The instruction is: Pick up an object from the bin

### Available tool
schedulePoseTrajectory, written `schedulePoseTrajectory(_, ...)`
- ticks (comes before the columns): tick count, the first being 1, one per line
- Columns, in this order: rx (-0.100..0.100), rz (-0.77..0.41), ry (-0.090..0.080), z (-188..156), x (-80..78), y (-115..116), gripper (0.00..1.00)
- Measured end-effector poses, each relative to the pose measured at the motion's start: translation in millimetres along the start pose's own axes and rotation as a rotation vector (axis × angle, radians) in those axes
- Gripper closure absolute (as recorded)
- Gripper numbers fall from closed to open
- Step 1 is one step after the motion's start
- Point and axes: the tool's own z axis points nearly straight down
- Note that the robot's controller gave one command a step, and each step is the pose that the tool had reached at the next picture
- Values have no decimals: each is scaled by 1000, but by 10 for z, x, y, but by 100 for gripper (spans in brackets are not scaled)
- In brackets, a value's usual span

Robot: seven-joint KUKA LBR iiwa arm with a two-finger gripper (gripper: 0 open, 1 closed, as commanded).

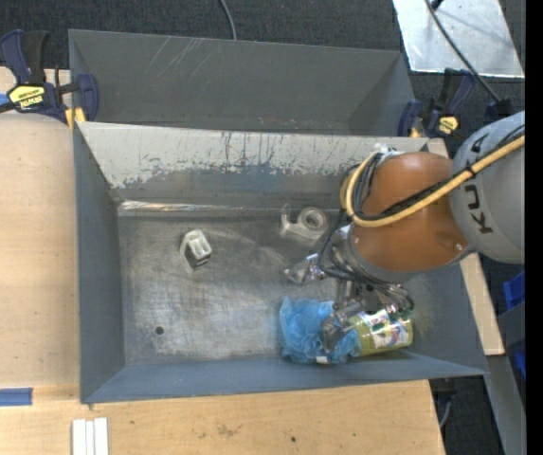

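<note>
My gripper (354,303) hangs low over the bin's front right part, mostly hidden beneath the orange cover. Right under it lies a small can with a green and yellow label (383,335), on its side by the front wall. A crumpled blue plastic wrapper (301,330) lies against the can's left end, partly below the gripper. The small shiny metal piece (298,272) at the left is one of the gripper's fingers.
A grey ring-shaped part (305,222) lies near the back wall, left of the arm. A small pale block (196,246) rests alone in the left half of the bin floor. The arm and its cover hide the right side of the bin.
</note>
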Motion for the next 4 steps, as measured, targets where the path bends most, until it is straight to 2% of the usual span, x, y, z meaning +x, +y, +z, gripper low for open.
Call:
schedulePoseTrajectory(1,-2,-360,12,315,-39,-26,100)
schedulePoseTrajectory(2,-2,-360,12,316,-39,-27,100)
schedulePoseTrajectory(3,-4,-414,14,320,-69,-42,100)
schedulePoseTrajectory(4,-8,-484,11,-34,-102,-60,100)
